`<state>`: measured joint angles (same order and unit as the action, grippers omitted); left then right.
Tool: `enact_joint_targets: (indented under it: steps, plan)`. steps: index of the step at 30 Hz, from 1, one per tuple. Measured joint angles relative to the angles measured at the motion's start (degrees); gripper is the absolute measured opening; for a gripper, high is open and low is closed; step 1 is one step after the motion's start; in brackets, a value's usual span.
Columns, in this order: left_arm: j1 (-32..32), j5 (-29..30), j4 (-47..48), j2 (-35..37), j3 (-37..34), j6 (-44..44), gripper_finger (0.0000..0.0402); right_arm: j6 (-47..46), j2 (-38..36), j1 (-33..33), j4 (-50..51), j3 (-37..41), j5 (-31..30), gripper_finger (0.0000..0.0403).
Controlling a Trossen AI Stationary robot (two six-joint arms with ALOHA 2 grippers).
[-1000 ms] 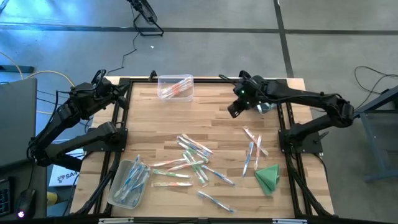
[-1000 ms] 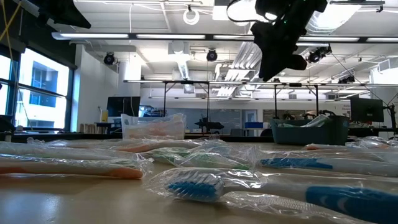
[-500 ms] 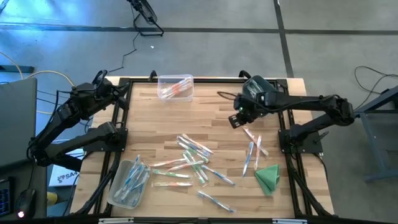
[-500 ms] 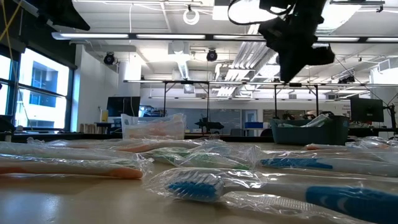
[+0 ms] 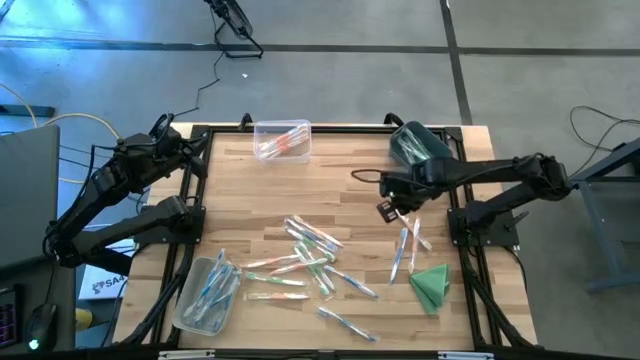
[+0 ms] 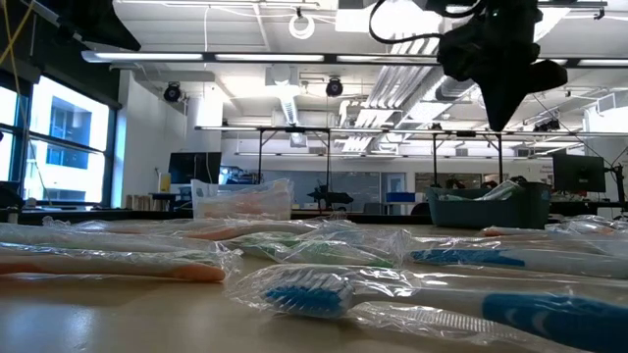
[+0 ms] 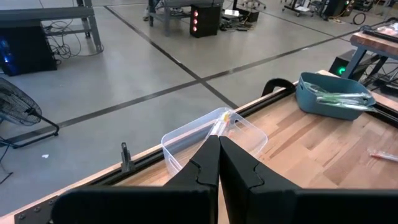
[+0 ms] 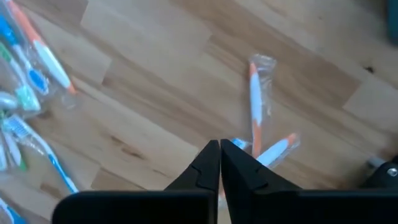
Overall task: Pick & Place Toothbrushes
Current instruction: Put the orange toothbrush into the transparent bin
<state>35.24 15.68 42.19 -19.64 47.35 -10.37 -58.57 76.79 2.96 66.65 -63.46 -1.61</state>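
Note:
Wrapped toothbrushes lie flat on the wooden table: a loose pile in the middle and a few toward the right. My right gripper hangs shut and empty above that right group, pointing down, well clear of the table in the low view. In its wrist view the shut fingertips hover over two orange-handled toothbrushes. My left gripper waits shut and empty at the table's far left corner.
A clear bin with orange toothbrushes stands at the far edge, and a teal bin with green ones at the far right. Another clear bin with blue ones sits near left. A folded green cloth lies near right.
My right gripper has swung away from the teal bin toward the table's near edge, over the right group of toothbrushes. It has tipped to point straight down and its fingers have shut, empty. The teal bin now shows uncovered.

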Motion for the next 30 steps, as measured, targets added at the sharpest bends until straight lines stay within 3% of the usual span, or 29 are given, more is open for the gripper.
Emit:
enact_joint_targets:
  steps: [9,15,21,30]
  plan:
    - [0.0,0.02,-0.01,0.0,0.0,-0.08,0.0001,-5.46,-1.05,-5.81,-6.25,8.72,1.22,0.0003]
    - [0.0,0.02,-0.02,0.0,0.0,-0.63,0.0001,-13.93,-6.41,-8.13,-12.48,16.82,3.32,0.0003]
    - [0.0,0.04,-0.02,0.0,0.0,-0.63,0.0001,-27.74,-12.36,-10.3,-9.89,19.42,-1.56,0.0004]
    - [0.0,0.09,-0.02,0.0,0.0,-0.63,0.0001,-33.58,-12.33,-12.41,-0.87,19.63,-3.69,0.0007]
